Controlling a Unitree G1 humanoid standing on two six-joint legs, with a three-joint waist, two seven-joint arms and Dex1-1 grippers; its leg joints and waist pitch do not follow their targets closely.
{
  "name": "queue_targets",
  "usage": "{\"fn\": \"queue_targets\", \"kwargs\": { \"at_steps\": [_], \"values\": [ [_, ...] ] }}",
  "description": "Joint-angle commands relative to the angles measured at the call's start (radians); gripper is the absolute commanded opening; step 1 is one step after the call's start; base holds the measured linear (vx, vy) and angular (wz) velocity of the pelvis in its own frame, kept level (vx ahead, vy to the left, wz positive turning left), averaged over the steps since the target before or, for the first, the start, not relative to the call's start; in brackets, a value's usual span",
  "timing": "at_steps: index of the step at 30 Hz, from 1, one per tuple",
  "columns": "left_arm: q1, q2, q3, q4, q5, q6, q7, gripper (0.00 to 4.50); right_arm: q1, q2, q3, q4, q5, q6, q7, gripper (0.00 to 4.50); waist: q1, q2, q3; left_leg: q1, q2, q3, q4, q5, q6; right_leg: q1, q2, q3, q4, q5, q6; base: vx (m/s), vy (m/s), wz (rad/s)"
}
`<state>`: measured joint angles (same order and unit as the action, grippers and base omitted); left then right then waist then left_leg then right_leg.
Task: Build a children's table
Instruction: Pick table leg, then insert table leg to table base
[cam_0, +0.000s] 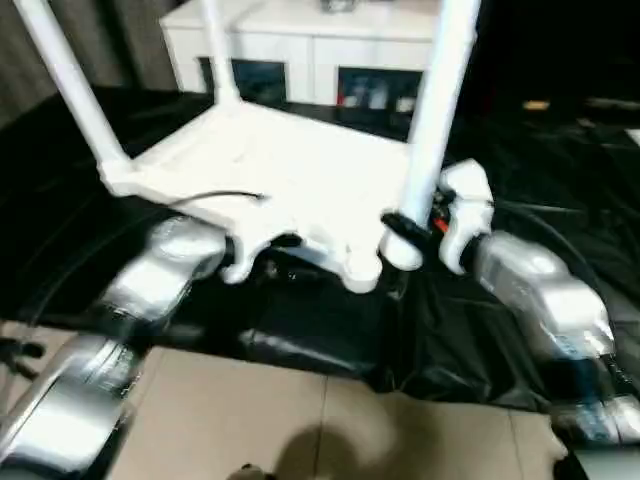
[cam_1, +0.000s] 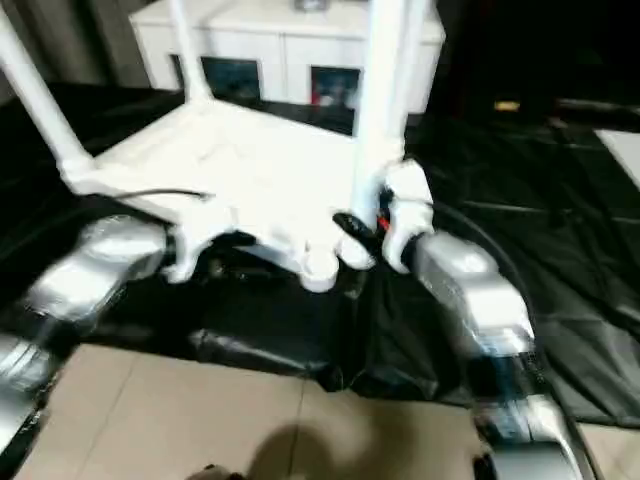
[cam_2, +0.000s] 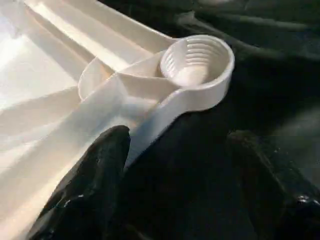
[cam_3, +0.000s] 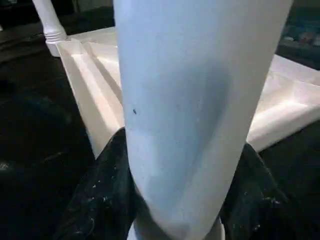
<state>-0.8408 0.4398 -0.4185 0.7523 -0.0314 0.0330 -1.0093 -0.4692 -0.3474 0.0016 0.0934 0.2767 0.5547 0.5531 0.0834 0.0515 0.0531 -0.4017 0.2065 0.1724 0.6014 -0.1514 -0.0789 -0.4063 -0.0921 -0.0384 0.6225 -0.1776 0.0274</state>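
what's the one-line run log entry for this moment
right pincer: shut on leg | left pincer: open by empty socket | tabletop: upside down, three legs standing

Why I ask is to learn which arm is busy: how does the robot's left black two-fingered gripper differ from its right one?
The left gripper is open with nothing between its fingers; the right gripper is shut on a white tapered tube leg. The left faces an empty ribbed corner socket of the white plastic table top; the right holds the leg low, near its base. Both work at the top's near edge.
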Motion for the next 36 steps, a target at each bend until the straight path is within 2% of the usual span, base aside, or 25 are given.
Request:
{"fn": "queue_targets", "kwargs": {
  "at_steps": [1, 2, 3, 4, 5, 8, 12, 13, 15, 18, 19, 21, 22, 23, 24, 28, 29, 36],
  "values": [
    [-0.051, -0.030, -0.026, 0.113, 0.061, -0.080, 0.040, 3.48, 0.014, -0.016, -0.032, -0.072, 0.017, 0.027, -0.010, 1.86, -0.010, 0.013, -0.084, 0.030, -0.003, 0.002, -0.064, -0.245, -0.039, 0.057, -0.028, 0.022, -0.065, -0.090, -0.225, 0.000, 0.000, 0.00],
    [-0.076, -0.048, -0.030, 0.171, 0.074, -0.112, 0.063, 3.48, 0.028, -0.020, -0.040, -0.094, 0.020, 0.038, -0.011, 1.86, -0.015, 0.007, -0.080, 0.029, -0.006, 0.005, -0.065, -0.253, -0.032, 0.055, -0.024, 0.023, -0.074, -0.108, -0.220, 0.000, 0.000, 0.00],
    [-0.097, -0.060, -0.043, 0.219, 0.093, -0.139, 0.078, 3.48, 0.040, -0.025, -0.045, -0.118, 0.023, 0.050, -0.011, 1.86, -0.014, 0.011, -0.082, 0.031, -0.007, 0.004, -0.062, -0.254, -0.032, 0.057, -0.024, 0.022, -0.073, -0.116, -0.219, 0.000, 0.000, 0.00],
    [-0.113, -0.068, -0.055, 0.255, 0.109, -0.159, 0.089, 3.48, 0.051, -0.029, -0.048, -0.137, 0.025, 0.060, -0.012, 1.86, -0.021, 0.008, -0.084, 0.028, -0.005, 0.002, -0.063, -0.245, -0.023, 0.062, -0.026, 0.022, -0.073, -0.110, -0.222, 0.000, 0.000, 0.00],
    [-0.126, -0.075, -0.063, 0.287, 0.125, -0.177, 0.100, 3.48, 0.060, -0.034, -0.051, -0.153, 0.028, 0.071, -0.014, 1.86, -0.025, 0.014, -0.083, 0.026, -0.008, 0.002, -0.062, -0.243, -0.019, 0.061, -0.024, 0.022, -0.076, -0.115, -0.219, 0.000, 0.000, 0.00],
    [-0.162, -0.102, -0.072, 0.380, 0.173, -0.217, 0.128, 3.48, 0.090, -0.052, -0.064, -0.217, 0.043, 0.112, -0.019, 1.86, -0.038, 0.015, -0.084, 0.025, -0.007, 0.001, -0.062, -0.244, -0.008, 0.064, -0.024, 0.021, -0.078, -0.120, -0.227, 0.000, 0.000, 0.00],
    [-0.182, -0.124, -0.087, 0.444, 0.215, -0.228, 0.156, 3.48, 0.113, -0.066, -0.074, -0.277, 0.060, 0.154, -0.028, 1.86, -0.051, 0.015, -0.083, 0.026, -0.006, 0.002, -0.061, -0.252, 0.008, 0.060, -0.023, 0.020, -0.082, -0.148, -0.243, 0.000, 0.000, 0.00],
    [-0.186, -0.133, -0.096, 0.462, 0.230, -0.230, 0.168, 3.48, 0.125, -0.073, -0.080, -0.304, 0.067, 0.173, -0.029, 1.86, -0.053, 0.011, -0.084, 0.029, -0.004, 0.002, -0.059, -0.250, 0.016, 0.061, -0.023, 0.022, -0.084, -0.160, -0.239, 0.000, 0.000, 0.00],
    [-0.192, -0.146, -0.101, 0.491, 0.242, -0.233, 0.178, 3.48, 0.144, -0.082, -0.090, -0.343, 0.078, 0.200, -0.028, 1.86, -0.054, 0.008, -0.083, 0.028, -0.003, 0.003, -0.060, -0.244, 0.022, 0.060, -0.022, 0.022, -0.086, -0.162, -0.239, 0.000, 0.000, 0.00],
    [-0.198, -0.157, -0.110, 0.530, 0.268, -0.243, 0.202, 3.48, 0.157, -0.092, -0.093, -0.386, 0.088, 0.237, -0.029, 1.86, -0.057, 0.008, -0.083, 0.028, -0.003, 0.002, -0.060, -0.241, 0.028, 0.059, -0.022, 0.021, -0.086, -0.167, -0.244, 0.000, 0.000, 0.00],
    [-0.200, -0.161, -0.111, 0.537, 0.274, -0.244, 0.205, 3.48, 0.161, -0.096, -0.096, -0.396, 0.093, 0.245, -0.028, 1.86, -0.058, -0.001, -0.082, 0.028, -0.002, 0.003, -0.060, -0.240, 0.030, 0.059, -0.022, 0.022, -0.088, -0.172, -0.243, 0.000, 0.000, 0.00],
    [-0.204, -0.172, -0.107, 0.562, 0.299, -0.245, 0.220, 3.48, 0.163, -0.108, -0.101, -0.424, 0.107, 0.277, -0.033, 1.86, -0.056, 0.003, -0.081, 0.029, -0.002, 0.003, -0.060, -0.239, 0.034, 0.057, -0.024, 0.022, -0.089, -0.195, -0.240, 0.000, 0.000, 0.00],
    [-0.205, -0.177, -0.107, 0.571, 0.309, -0.241, 0.228, 3.48, 0.162, -0.112, -0.103, -0.434, 0.113, 0.290, -0.034, 1.86, -0.057, -0.003, -0.081, 0.029, -0.001, 0.005, -0.059, -0.237, 0.037, 0.056, -0.024, 0.023, -0.090, -0.204, -0.236, 0.000, 0.000, 0.00],
    [-0.207, -0.181, -0.107, 0.581, 0.320, -0.241, 0.237, 3.48, 0.160, -0.115, -0.104, -0.445, 0.119, 0.306, -0.036, 1.86, -0.055, -0.001, -0.081, 0.029, -0.001, 0.004, -0.060, -0.231, 0.039, 0.057, -0.025, 0.022, -0.091, -0.207, -0.233, 0.000, 0.000, 0.00],
    [-0.209, -0.184, -0.108, 0.586, 0.326, -0.239, 0.243, 3.48, 0.158, -0.119, -0.105, -0.452, 0.124, 0.316, -0.036, 1.86, -0.056, -0.003, -0.081, 0.028, -0.001, 0.004, -0.060, -0.229, 0.041, 0.057, -0.025, 0.022, -0.091, -0.209, -0.231, 0.000, 0.000, 0.00],
    [-0.206, -0.196, -0.127, 0.600, 0.354, -0.220, 0.217, 3.48, 0.153, -0.127, -0.098, -0.462, 0.132, 0.335, -0.030, 1.86, -0.056, -0.003, -0.081, 0.028, 0.000, 0.004, -0.060, -0.225, 0.044, 0.054, -0.027, 0.022, -0.092, -0.211, -0.232, 0.000, 0.000, 0.00],
    [-0.203, -0.200, -0.133, 0.601, 0.359, -0.211, 0.187, 3.48, 0.151, -0.128, -0.095, -0.463, 0.134, 0.337, -0.027, 1.86, -0.057, -0.007, -0.081, 0.028, 0.000, 0.004, -0.061, -0.229, 0.044, 0.054, -0.027, 0.022, -0.093, -0.219, -0.230, 0.000, 0.000, 0.00],
    [-0.202, -0.217, -0.095, 0.609, 0.332, -0.125, -0.011, 3.48, 0.138, -0.129, -0.083, -0.451, 0.139, 0.331, -0.019, 1.86, -0.053, -0.011, -0.082, 0.027, 0.001, 0.004, -0.063, -0.201, 0.051, 0.055, -0.030, 0.022, -0.089, -0.184, -0.245, 0.000, 0.000, 0.00]
  ]
}}
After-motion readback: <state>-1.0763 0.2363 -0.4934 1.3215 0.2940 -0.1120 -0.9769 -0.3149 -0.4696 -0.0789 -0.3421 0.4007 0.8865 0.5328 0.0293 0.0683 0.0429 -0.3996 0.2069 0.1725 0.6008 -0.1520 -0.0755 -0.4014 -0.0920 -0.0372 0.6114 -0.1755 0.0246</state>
